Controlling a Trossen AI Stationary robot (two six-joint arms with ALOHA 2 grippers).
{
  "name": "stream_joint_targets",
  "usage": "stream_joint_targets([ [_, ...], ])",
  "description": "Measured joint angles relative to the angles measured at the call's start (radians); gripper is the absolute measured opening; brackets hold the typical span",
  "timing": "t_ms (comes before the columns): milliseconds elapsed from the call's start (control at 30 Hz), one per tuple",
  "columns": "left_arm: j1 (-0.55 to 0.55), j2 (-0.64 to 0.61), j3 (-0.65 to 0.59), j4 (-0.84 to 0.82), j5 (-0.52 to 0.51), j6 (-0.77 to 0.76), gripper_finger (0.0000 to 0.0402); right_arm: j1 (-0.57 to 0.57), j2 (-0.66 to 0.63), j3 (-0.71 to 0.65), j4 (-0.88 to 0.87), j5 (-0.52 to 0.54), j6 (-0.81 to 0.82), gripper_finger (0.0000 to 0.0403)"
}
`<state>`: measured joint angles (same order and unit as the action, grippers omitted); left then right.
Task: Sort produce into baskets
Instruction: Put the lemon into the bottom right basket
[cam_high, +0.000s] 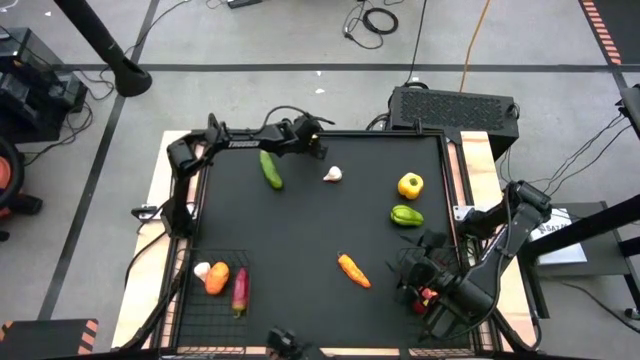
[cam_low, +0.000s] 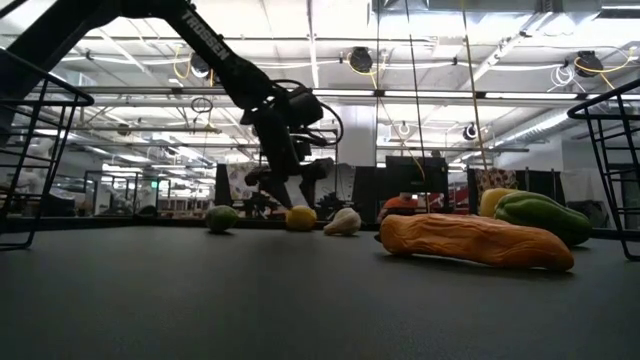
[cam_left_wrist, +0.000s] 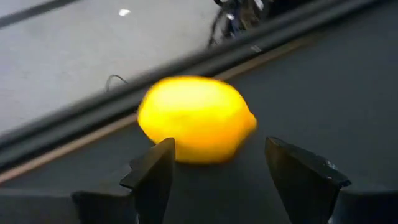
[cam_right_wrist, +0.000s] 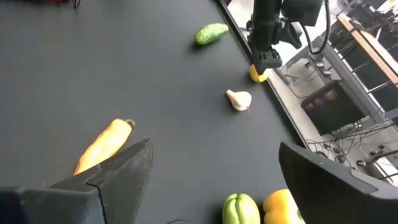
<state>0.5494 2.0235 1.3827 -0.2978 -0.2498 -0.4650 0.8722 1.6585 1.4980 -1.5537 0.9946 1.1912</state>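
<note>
My left pincer (cam_left_wrist: 214, 180) is open, holding nothing, just short of the lemon (cam_left_wrist: 194, 118) at twelve o'clock on the surface (cam_high: 320, 230), ready to grab.

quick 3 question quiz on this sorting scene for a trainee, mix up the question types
1. True or false: the left gripper is shut on the lemon.
2. Which lies nearest the garlic? A carrot B cucumber C green pepper
3. Fill in: the left basket holds garlic, a carrot and a ____ piece.

Key
1. False: its fingers stand open, the lemon just ahead of them.
2. B, the cucumber.
3. Reddish.
</note>
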Motion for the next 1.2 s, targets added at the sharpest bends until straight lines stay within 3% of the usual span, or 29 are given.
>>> stream_joint_targets([
  [300, -0.081, -0.005, 0.000, -0.008, 0.240, 0.066, 0.0254, 0.001, 0.000, 0.000, 0.007, -0.014, 0.001, 0.0336],
  [367, -0.104, -0.018, 0.001, 0.001, 0.153, 0.097, 0.0253, 0.001, 0.000, 0.000, 0.008, -0.026, 0.001, 0.0336],
  [467, -0.115, -0.036, 0.032, 0.004, -0.070, 0.136, 0.0253, 0.001, 0.000, 0.000, 0.008, -0.028, 0.001, 0.0336],
  [533, -0.100, -0.038, 0.059, 0.006, -0.150, 0.138, 0.0253, 0.001, 0.000, 0.000, 0.008, -0.028, 0.001, 0.0336],
  [800, 0.031, -0.032, 0.081, -0.005, -0.101, 0.079, 0.0253, 0.001, 0.000, 0.000, 0.012, -0.028, 0.001, 0.0336],
  [1200, 0.060, 0.032, 0.081, 0.011, -0.050, 0.086, 0.0253, 0.003, 0.000, 0.000, 0.014, -0.028, -0.001, 0.0336],
])
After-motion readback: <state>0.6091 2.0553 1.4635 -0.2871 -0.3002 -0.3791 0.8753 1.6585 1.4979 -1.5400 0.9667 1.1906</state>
